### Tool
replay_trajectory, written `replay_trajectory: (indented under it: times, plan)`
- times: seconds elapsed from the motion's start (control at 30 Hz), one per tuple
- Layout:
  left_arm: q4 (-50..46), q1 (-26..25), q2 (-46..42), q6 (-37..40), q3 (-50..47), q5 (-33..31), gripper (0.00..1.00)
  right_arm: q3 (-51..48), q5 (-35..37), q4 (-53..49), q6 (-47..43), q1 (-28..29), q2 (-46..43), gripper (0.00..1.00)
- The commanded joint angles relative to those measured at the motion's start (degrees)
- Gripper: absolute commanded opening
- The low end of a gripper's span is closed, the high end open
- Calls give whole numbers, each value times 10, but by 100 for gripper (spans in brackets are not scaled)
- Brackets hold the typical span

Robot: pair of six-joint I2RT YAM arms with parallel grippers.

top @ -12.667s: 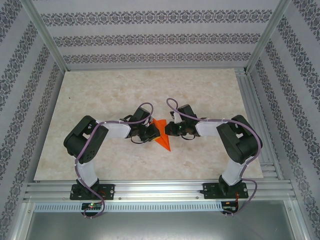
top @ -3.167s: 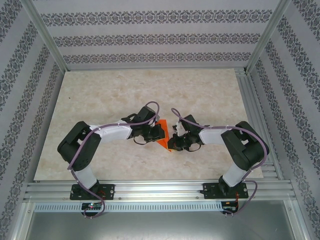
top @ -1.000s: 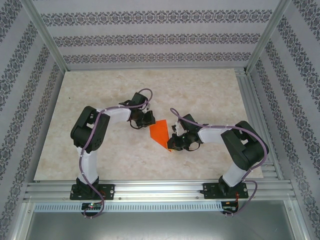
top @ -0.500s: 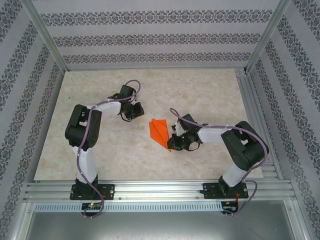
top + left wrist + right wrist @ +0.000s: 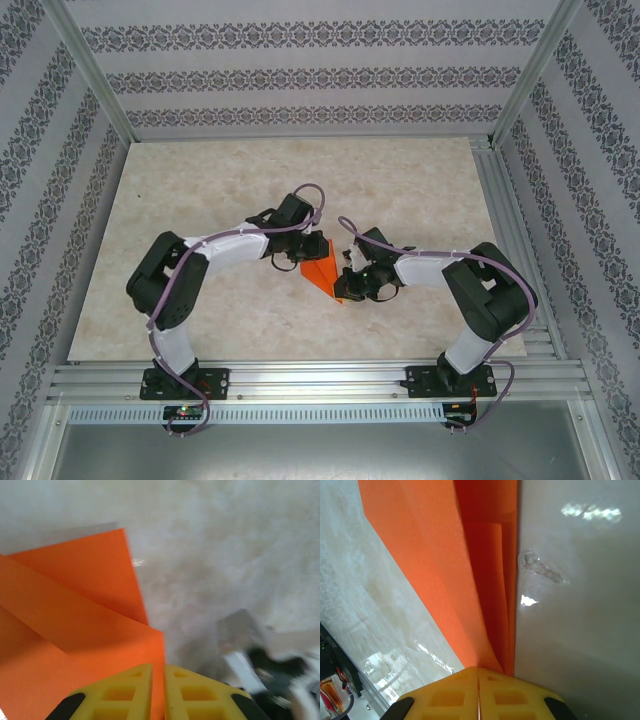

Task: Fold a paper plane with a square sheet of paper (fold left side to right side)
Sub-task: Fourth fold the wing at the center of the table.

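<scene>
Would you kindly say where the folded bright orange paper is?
In the top view, the folded bright orange paper lies mid-table between the left gripper and right gripper.

**Inspector:** Paper outline?
**Assistant:** Orange paper (image 5: pixel 322 275) is partly covered by left gripper (image 5: pixel 304 264) and right gripper (image 5: pixel 344 289). Both wrist views crop it.
**Inspector:** Grip?
**Assistant:** Left pads (image 5: pixel 125 695) run off frame, so hold undetermined. Dark shape (image 5: pixel 272 672) too blurred to identify.

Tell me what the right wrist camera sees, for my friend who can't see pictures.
A folded orange paper stretches up from the bottom, narrowing to a point at the right gripper, whose yellow jaws are shut together. It lies on a shiny pale table, with layered folds along its right edge.
</scene>
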Motion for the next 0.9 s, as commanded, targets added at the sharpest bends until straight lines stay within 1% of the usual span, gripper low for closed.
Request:
replay_trajectory:
  times: [0.0,0.17,0.3,0.47,0.6,0.67,0.87]
  plan:
    - [20,0,29,-9,7,-13,16,-25,105,-89,-7,4,36,8]
    - [33,0,58,-2,13,-26,16,-21,103,-90,-5,7,33,8]
    - [10,0,72,13,10,-80,16,-17,100,-88,-1,9,20,8]
    - [24,0,69,11,-26,-82,16,4,82,-94,14,8,-38,10]
    - [45,-1,66,2,-47,-71,16,26,75,-104,40,0,-93,10]
    - [50,-3,68,0,-48,-69,16,43,76,-104,49,3,-90,9]
    - [57,-5,72,-4,-51,-69,16,101,92,-102,56,22,-30,8]
